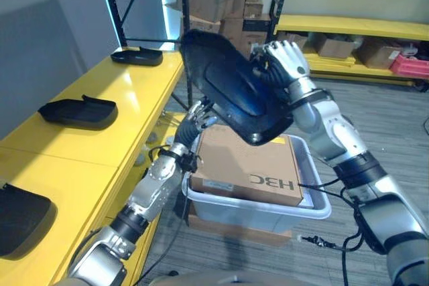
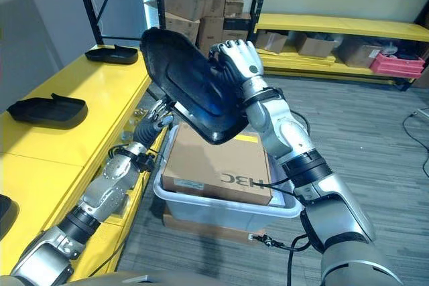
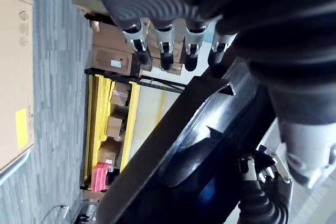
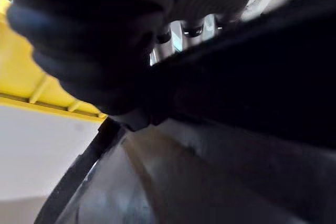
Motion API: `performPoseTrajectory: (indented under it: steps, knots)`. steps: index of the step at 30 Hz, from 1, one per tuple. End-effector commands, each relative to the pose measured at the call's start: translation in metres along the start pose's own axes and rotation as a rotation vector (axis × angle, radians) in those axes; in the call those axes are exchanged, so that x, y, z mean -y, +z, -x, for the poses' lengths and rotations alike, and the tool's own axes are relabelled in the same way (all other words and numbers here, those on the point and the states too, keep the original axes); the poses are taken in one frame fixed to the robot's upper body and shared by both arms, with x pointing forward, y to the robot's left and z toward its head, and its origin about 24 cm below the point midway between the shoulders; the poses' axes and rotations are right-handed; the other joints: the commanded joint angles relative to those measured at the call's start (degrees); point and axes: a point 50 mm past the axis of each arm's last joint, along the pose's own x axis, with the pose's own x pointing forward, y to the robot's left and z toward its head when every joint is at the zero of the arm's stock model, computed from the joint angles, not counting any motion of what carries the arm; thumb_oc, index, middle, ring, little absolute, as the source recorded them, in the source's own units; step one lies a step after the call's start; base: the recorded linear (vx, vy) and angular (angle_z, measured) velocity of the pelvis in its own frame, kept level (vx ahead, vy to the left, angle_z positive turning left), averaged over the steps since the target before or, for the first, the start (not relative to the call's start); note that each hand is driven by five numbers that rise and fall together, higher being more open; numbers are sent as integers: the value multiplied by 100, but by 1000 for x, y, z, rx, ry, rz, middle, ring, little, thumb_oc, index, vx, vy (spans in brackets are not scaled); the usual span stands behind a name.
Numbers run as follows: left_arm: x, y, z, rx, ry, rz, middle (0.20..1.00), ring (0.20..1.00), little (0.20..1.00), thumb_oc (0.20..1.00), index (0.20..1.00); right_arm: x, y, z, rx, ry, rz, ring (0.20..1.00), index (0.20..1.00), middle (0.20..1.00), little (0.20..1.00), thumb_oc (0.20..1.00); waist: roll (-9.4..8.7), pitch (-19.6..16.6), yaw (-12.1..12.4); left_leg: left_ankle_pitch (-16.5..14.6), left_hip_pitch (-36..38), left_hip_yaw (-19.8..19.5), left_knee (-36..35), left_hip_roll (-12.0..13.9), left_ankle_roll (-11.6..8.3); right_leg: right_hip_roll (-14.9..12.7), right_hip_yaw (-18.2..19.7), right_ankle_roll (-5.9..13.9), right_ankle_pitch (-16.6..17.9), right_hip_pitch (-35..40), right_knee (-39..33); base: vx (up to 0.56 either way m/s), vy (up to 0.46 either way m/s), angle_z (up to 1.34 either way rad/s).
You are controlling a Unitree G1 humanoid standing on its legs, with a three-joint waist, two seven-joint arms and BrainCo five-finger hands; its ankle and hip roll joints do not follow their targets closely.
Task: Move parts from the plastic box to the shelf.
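Black part (image 1: 234, 92) held tilted in the air above the plastic box (image 1: 315, 205), long axis slanting down away from the yellow shelf (image 1: 127, 98). Pinched at upper edge by right hand (image 1: 285, 58); left hand (image 1: 198, 117) under lower edge, fingers relaxed, nearer the shelf.

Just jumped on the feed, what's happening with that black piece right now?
The robot holds a large black plastic part up in the air above the plastic box, which has a cardboard carton in it. The right hand grips the part's far edge; the left hand is at its lower edge, with straight fingers. Three similar black parts already lie on the yellow shelf to the robot's left.
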Motion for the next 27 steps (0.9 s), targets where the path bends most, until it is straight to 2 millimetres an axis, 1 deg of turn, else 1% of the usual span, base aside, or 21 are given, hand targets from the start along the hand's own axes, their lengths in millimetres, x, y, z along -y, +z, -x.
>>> performPoseTrajectory:
  steps: [1, 2, 4, 8, 9, 12, 16, 18, 21, 22, 23, 24, 26, 27]
  knots:
    - [41, 37, -15, 159, -186, 44, 1000, 1000, 1000, 1000, 1000, 32, 50, -25, 222, -181, -147, 200, 200, 200, 200, 200, -250, -118, 106, -936, 308, -109, -8, -96, 260, -188, -141, 147, -638, 48, 14, 0, 0, 0]
    - [43, 42, -14, 181, -188, 64, 1000, 1000, 1000, 1000, 1000, 31, 56, -23, 240, -187, -189, 200, 200, 200, 200, 200, -248, -99, 113, -936, 300, -105, -4, -97, 262, -192, -143, 147, -634, 38, 17, 0, 0, 0]
    - [45, 46, -13, 193, -191, 98, 1000, 1000, 1000, 1000, 1000, 30, 64, -18, 260, -196, -241, 200, 200, 200, 200, 200, -259, -78, 120, -932, 289, -106, 3, -99, 268, -195, -148, 147, -629, 32, 22, 0, 0, 0]
    - [46, 55, -9, 236, -171, 152, 1000, 1000, 1000, 1000, 1000, 26, 76, -9, 288, -196, -331, 200, 200, 200, 200, 200, -275, -46, 138, -934, 286, -127, 0, -107, 279, -204, -170, 143, -632, 39, 20, 1, 0, 1]
    - [46, 55, -9, 235, -171, 151, 1000, 1000, 1000, 1000, 1000, 26, 76, -8, 288, -196, -332, 200, 200, 200, 200, 200, -276, -47, 137, -934, 287, -128, 0, -107, 279, -204, -171, 143, -633, 40, 19, 4, -2, 4]
    - [40, 57, -10, 253, -97, 161, 1000, 1000, 1000, 1000, 1000, 23, 90, -3, 327, -199, -414, 200, 200, 200, 200, 200, -304, -24, 159, -934, 289, -147, -3, -113, 275, -205, -191, 139, -633, 41, 23, 0, 0, 0]
    - [39, 57, -11, 259, -68, 155, 1000, 1000, 1000, 1000, 1000, 23, 97, -3, 341, -204, -456, 200, 200, 200, 200, 200, -319, -19, 162, -927, 285, -148, -3, -117, 276, -204, -192, 136, -629, 34, 24, -1, -5, 2]
    - [37, 56, -13, 264, -36, 124, 1000, 1000, 1000, 1000, 1000, 21, 100, -4, 346, -204, -475, 200, 200, 200, 200, 200, -334, -18, 165, -927, 283, -145, -7, -117, 275, -201, -190, 132, -626, 30, 22, 0, -6, 2]
    - [33, 54, -13, 262, -11, 132, 1000, 1000, 1000, 1000, 1000, 21, 103, -3, 358, -203, -477, 200, 200, 200, 200, 200, -338, -22, 157, -923, 279, -135, -12, -108, 268, -196, -191, 134, -628, 27, 23, 0, 0, 0]
    - [33, 53, -13, 260, -10, 124, 1000, 1000, 1000, 1000, 1000, 20, 103, -3, 356, -198, -485, 200, 200, 200, 200, 200, -331, -25, 157, -973, 316, -128, -19, -87, 259, -177, -182, 134, -667, 50, 22, 0, 0, 0]
    - [32, 54, -13, 264, -9, 120, 426, 426, 426, 426, 426, 19, 102, -3, 354, -197, -492, 200, 200, 200, 200, 200, -328, -28, 158, -971, 315, -124, -19, -86, 258, -175, -182, 132, -664, 49, 23, 0, 0, 0]
    - [32, 55, -12, 270, -14, 108, 200, 200, 200, 200, 200, 19, 102, -3, 351, -193, -502, 200, 200, 200, 200, 200, -326, -30, 154, -970, 315, -124, -21, -88, 257, -174, -179, 133, -661, 48, 22, 0, 0, 0]
    - [31, 57, -11, 278, -23, 84, 200, 200, 200, 200, 200, 19, 101, -2, 349, -190, -518, 200, 200, 200, 200, 200, -324, -33, 151, -969, 313, -121, -24, -85, 254, -171, -177, 131, -660, 44, 22, -16, -4, 0]
    - [32, 58, -11, 284, -37, 71, 200, 200, 200, 200, 200, 18, 102, -1, 353, -183, -531, 200, 200, 200, 200, 200, -329, -26, 139, -919, 288, -120, -20, -93, 258, -183, -182, 126, -617, 22, 22, 0, 0, 0]
